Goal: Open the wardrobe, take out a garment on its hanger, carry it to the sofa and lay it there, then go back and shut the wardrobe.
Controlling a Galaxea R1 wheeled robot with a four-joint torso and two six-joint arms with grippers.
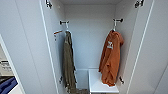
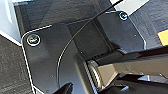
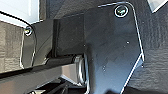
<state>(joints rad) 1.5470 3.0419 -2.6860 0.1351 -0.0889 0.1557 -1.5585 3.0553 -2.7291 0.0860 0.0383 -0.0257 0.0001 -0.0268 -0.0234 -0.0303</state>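
I'm facing wardrobe point(image 1: 90, 50), both doors standing open. Orange hoodie point(image 1: 110, 60) hanging long axis vertical on white hanger point(image 1: 114, 25), right side, hem touching white shelf point(image 1: 100, 86). Olive garment point(image 1: 68, 65) hanging left. Judging right arm nearer. Pincers' state: I'm unable to tell.

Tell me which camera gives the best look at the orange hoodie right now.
The head view: the orange hoodie hangs full-length on its white hanger at the right inside the open wardrobe. Both wrist views look down at robot hardware and dark floor, giving nothing of it.
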